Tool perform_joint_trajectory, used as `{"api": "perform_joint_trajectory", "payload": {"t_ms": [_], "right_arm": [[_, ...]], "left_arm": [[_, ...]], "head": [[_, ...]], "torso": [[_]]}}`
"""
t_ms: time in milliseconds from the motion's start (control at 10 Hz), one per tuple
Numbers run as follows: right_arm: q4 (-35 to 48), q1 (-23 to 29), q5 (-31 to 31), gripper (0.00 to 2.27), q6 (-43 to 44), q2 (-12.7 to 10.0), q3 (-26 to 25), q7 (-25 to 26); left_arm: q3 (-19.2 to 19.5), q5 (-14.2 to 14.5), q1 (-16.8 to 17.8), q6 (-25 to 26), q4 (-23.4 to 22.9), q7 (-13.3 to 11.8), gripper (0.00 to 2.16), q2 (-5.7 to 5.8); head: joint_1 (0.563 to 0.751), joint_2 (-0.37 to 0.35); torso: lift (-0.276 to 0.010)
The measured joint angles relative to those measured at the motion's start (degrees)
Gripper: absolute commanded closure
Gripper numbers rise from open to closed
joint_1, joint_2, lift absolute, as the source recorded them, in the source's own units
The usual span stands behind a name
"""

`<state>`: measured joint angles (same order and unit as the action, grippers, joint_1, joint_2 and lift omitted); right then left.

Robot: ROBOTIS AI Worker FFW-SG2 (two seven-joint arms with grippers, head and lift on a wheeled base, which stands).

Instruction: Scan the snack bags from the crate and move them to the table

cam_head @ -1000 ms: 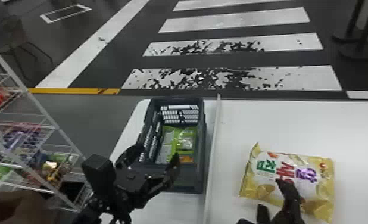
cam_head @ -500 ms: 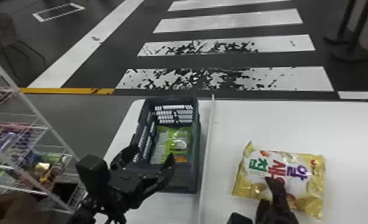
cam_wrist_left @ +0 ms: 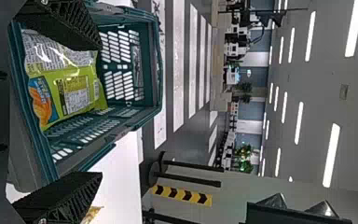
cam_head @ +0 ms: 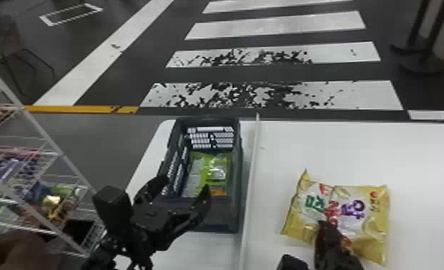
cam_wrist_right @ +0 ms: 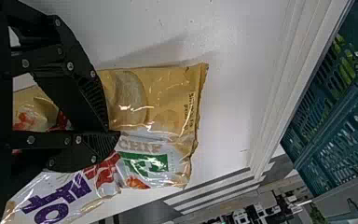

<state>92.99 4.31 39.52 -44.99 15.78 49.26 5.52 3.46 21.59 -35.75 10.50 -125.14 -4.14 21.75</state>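
Gold, likely light and crushable, the bag (cam_head: 347, 204) sits pinched mid-face in my right fingers (cam_wrist_right: 84, 102), best gently, my left fingers (cam_wrist_left: 65, 198) spread near the crate (cam_head: 217, 217).

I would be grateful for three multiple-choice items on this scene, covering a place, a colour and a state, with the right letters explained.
1. Where does the green bag lie?
A) On the floor
B) Inside the crate
C) On a wire shelf

2. Which colour edges the bag lying on the table?
A) Gold
B) Blue
C) Black

3. How does the left gripper stand?
A) Shut on a bag
B) Shut and empty
C) Open

Key:
1 B: crate walls surround it.
2 A: gold borders its pale middle.
3 C: a wide gap parts its fingers.
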Motion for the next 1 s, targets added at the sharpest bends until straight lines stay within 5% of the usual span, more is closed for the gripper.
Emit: {"api": "perform_joint_trajectory", "payload": {"t_ms": [600, 800, 1000], "right_arm": [[12.52, 3.69, -1.94, 1.62, -1.03, 2.27, -5.65, -3.28], [16.84, 5.09, -3.19, 0.0, -2.83, 2.63, -8.19, -2.52], [19.9, 6.77, -3.44, 0.02, -5.34, 2.52, -8.52, -2.52]], "left_arm": [[-0.3, 0.08, 0.25, -0.13, 0.33, -0.43, 0.03, -0.54], [-0.58, 0.02, 0.41, -0.15, 0.33, -0.43, 0.03, -0.58], [-0.65, -0.05, 0.42, -0.1, 0.34, -0.49, 0.03, -0.65]], "head": [[0.695, 0.213], [0.695, 0.189], [0.695, 0.182]], "torso": [[-0.095], [-0.095], [-0.095]]}}
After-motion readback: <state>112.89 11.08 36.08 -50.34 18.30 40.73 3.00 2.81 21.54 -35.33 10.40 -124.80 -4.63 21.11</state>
